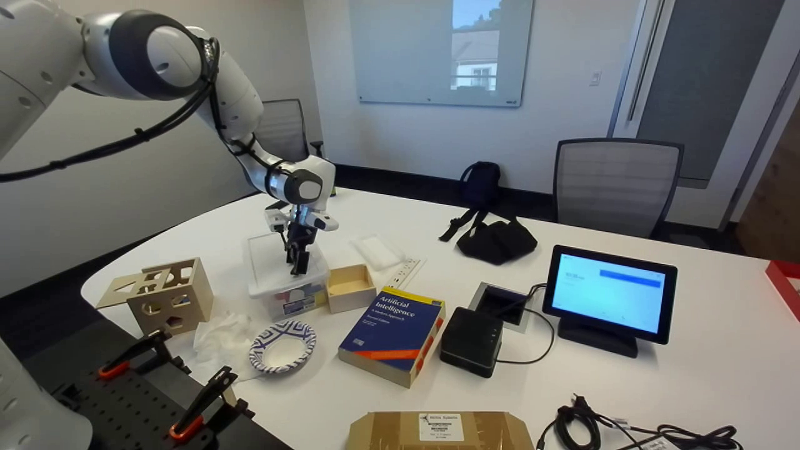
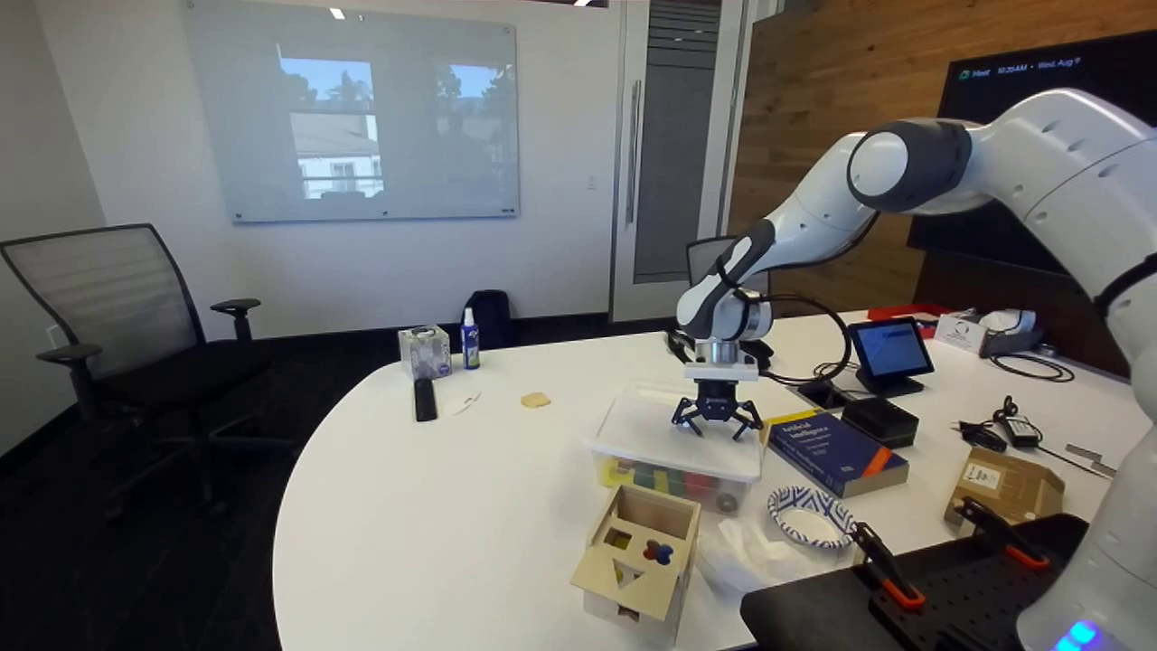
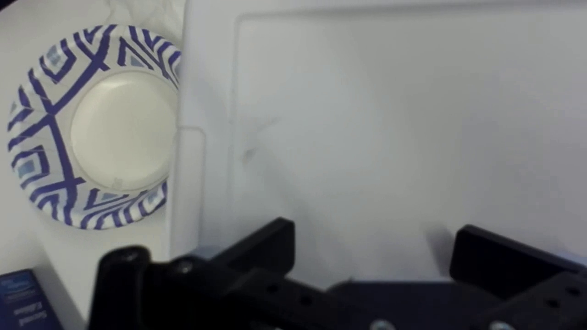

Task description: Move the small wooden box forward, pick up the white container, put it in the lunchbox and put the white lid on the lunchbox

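Note:
My gripper stands open with nothing between its fingers. It points down close over a flat white lid; whether it touches cannot be made out. That lid lies on a translucent plastic box with coloured pieces inside. Touching or nearly touching the box's side in an exterior view is the small wooden box, upright and open-topped. Behind it lies a low, translucent whitish rectangular piece. Which of these plastic things is the lunchbox and which the white container, I cannot tell.
A wooden cube with holes stands beside the plastic box. Crumpled tissue, a blue-patterned bowl and a thick blue book lie near. Farther off are a black device and a tablet screen.

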{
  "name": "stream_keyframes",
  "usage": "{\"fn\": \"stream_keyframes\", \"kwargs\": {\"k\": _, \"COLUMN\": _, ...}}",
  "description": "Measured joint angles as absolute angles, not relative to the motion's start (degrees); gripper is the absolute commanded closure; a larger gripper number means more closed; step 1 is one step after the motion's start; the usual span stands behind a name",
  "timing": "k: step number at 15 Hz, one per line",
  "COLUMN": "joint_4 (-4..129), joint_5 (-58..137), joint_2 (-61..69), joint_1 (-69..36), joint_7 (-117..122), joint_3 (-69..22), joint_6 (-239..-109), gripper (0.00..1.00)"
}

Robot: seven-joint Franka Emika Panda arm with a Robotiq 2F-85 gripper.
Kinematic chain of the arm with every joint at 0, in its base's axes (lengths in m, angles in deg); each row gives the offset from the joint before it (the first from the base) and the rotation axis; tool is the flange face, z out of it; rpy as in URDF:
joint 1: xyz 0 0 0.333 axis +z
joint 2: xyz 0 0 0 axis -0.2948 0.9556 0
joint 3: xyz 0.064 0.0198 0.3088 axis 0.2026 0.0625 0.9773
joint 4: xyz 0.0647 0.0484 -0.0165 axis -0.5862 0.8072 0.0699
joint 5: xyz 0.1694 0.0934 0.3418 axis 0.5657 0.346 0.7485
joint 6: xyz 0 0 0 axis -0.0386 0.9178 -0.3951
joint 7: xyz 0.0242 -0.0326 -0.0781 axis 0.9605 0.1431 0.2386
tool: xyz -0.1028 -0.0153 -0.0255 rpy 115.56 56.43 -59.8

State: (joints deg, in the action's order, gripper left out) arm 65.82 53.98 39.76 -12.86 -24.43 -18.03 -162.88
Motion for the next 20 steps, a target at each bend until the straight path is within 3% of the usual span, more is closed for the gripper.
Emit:
{"fn": "stream_keyframes", "kwargs": {"k": 10, "joint_4": 54.0, "joint_5": 52.0, "joint_2": 45.4, "joint_1": -3.8, "joint_7": -18.9, "joint_3": -14.7, "joint_6": -152.0, "gripper": 0.0}}
{"fn": "stream_keyframes", "kwargs": {"k": 20, "joint_4": 61.3, "joint_5": 41.8, "joint_2": 33.9, "joint_1": 8.2, "joint_7": -30.0, "joint_3": -17.1, "joint_6": -158.1, "gripper": 0.0}}
